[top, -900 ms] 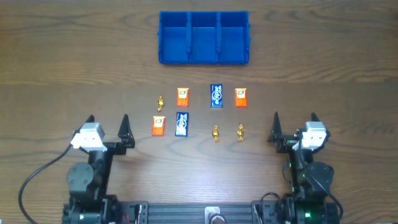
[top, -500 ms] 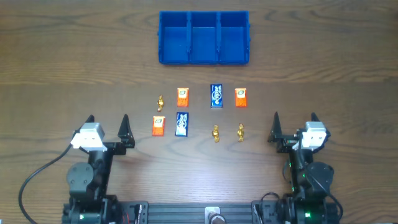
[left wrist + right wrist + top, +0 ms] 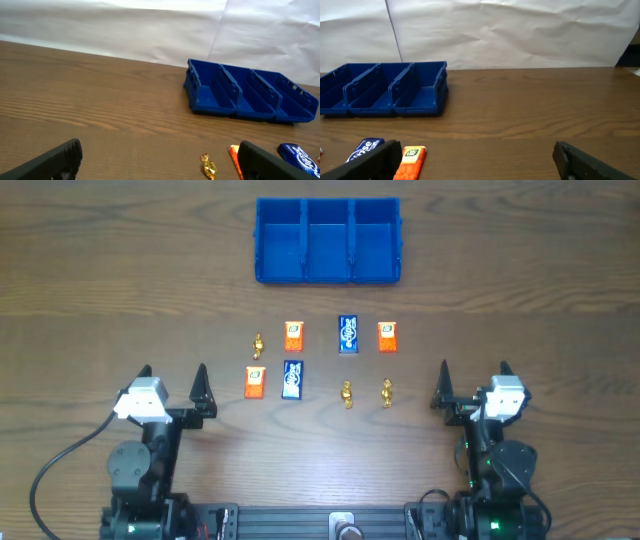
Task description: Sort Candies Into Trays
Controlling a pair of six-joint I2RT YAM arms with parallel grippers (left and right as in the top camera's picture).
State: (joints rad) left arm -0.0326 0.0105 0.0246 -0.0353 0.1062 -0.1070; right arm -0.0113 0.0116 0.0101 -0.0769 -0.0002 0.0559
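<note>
A blue tray [image 3: 328, 240] with three compartments stands at the far middle of the table, also seen as the blue tray [image 3: 250, 95] and the blue tray [image 3: 385, 89]. Between it and the arms lie three orange candies [image 3: 294, 335] [image 3: 387, 336] [image 3: 255, 381], two blue candies [image 3: 348, 334] [image 3: 292, 380] and three gold-wrapped candies [image 3: 257, 345] [image 3: 347, 395] [image 3: 386, 392]. My left gripper [image 3: 173, 381] rests open near the front left, nothing between its fingers. My right gripper [image 3: 472, 377] rests open at the front right, likewise holding nothing.
The wooden table [image 3: 100, 300] has free room to either side of the candies and around the tray. A white backdrop [image 3: 510, 30] rises behind the table's far edge.
</note>
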